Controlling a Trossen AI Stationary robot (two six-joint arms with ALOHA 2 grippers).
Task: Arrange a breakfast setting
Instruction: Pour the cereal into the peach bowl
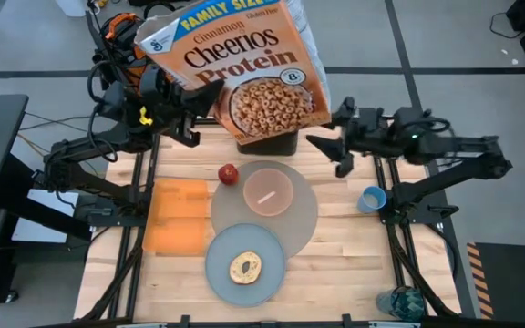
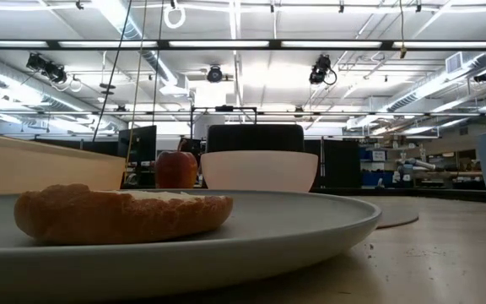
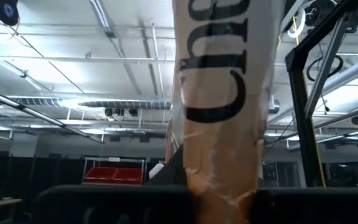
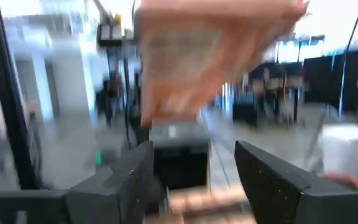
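Breakfast setting first: your grey placemat fills the table's middle, with the grey-blue plate and its toasted bread at the near edge, the orange napkin on the left, and the pink bowl on the mat. Now the cereal box: it's aloft above the black toaster, just behind the bowl, pinched at its left edge by your left gripper. Your right gripper, fingers spread and empty, sits beside the box's right edge. Small blue cup lies nearest that arm.

Bread on plate
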